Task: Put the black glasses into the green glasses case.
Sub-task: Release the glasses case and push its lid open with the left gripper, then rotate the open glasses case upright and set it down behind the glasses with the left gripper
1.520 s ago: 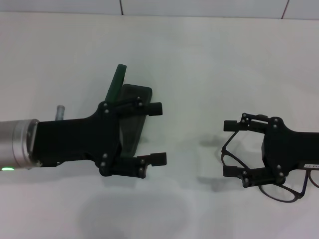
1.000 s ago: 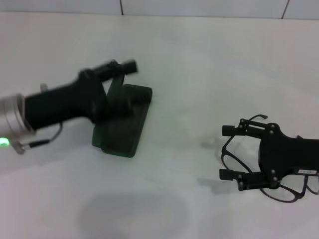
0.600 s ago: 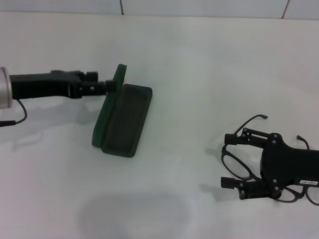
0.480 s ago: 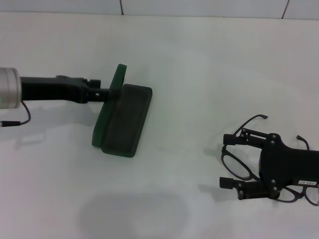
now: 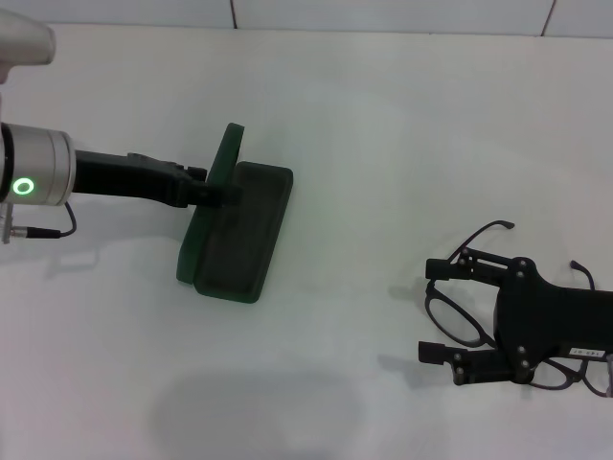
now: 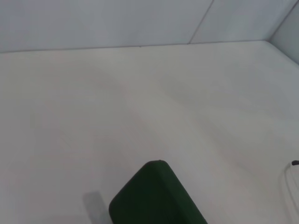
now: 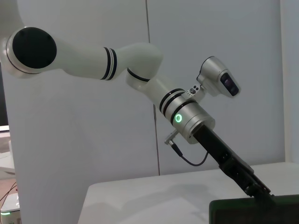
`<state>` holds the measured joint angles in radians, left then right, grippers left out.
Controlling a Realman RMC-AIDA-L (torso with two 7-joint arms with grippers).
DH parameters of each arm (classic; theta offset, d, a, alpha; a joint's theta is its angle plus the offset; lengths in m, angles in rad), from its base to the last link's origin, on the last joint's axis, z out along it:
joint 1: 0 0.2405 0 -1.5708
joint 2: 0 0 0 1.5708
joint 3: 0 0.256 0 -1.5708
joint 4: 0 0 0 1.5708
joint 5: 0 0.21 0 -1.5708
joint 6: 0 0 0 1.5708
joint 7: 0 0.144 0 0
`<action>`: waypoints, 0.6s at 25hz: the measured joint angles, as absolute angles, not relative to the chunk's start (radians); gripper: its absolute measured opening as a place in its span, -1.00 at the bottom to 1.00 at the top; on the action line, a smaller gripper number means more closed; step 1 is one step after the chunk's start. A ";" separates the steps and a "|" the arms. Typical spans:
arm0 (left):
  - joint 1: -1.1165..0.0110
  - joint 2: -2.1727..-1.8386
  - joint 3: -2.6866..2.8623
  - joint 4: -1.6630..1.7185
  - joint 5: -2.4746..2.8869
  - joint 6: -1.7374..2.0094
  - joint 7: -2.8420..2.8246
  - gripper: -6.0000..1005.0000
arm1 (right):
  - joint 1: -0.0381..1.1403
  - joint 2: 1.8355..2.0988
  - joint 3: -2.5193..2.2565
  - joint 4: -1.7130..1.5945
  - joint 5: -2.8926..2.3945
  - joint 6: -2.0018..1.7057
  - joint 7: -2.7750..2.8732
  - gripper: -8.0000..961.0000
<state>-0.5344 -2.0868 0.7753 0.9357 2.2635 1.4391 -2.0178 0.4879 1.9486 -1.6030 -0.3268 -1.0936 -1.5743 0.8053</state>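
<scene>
The green glasses case (image 5: 239,235) lies open on the white table, left of centre, with its lid (image 5: 220,172) standing up along its left side. My left gripper (image 5: 218,193) reaches in from the left, turned side-on, with its tip at the lid's edge. The lid also shows in the left wrist view (image 6: 154,198), and the case's edge in the right wrist view (image 7: 252,212). The black glasses (image 5: 458,321) lie unfolded at the front right. My right gripper (image 5: 438,310) hovers open over them, one finger on each side of the left lens, holding nothing.
The white left arm (image 7: 140,70) with its green status light (image 5: 23,186) spans the left side of the table. The table's back edge meets a tiled wall (image 5: 383,14). Bare table surface (image 5: 364,192) lies between the case and the glasses.
My left arm has swung off the case to its left, turned side-on, then reached back to the lid's edge. My right gripper has shifted slightly toward the front over the glasses.
</scene>
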 joint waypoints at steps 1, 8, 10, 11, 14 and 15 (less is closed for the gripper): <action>-0.535 -2.086 0.775 0.936 2.264 1.438 -2.018 0.58 | 0.488 1.949 -1.603 -0.327 -1.094 -1.574 0.805 0.82; -0.548 -2.082 0.775 0.932 2.272 1.435 -2.020 0.22 | 0.487 1.948 -1.603 -0.327 -1.094 -1.574 0.793 0.82; -0.553 -2.082 0.774 0.933 2.285 1.434 -2.020 0.12 | 0.489 1.948 -1.603 -0.327 -1.094 -1.572 0.793 0.82; -0.556 -2.083 0.774 0.933 2.294 1.433 -2.021 0.08 | 0.490 1.948 -1.603 -0.327 -1.094 -1.571 0.793 0.82; -0.568 -2.085 0.774 0.930 2.326 1.420 -2.032 -0.05 | 0.491 1.948 -1.603 -0.327 -1.094 -1.566 0.792 0.82; -0.572 -2.085 0.775 0.930 2.338 1.415 -2.038 -0.09 | 0.491 1.948 -1.604 -0.327 -1.094 -1.566 0.790 0.82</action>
<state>-0.5719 -2.0853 0.7745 0.9296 2.3375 1.4154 -2.0376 0.4909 1.9481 -1.6036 -0.3267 -1.0938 -1.5659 0.7903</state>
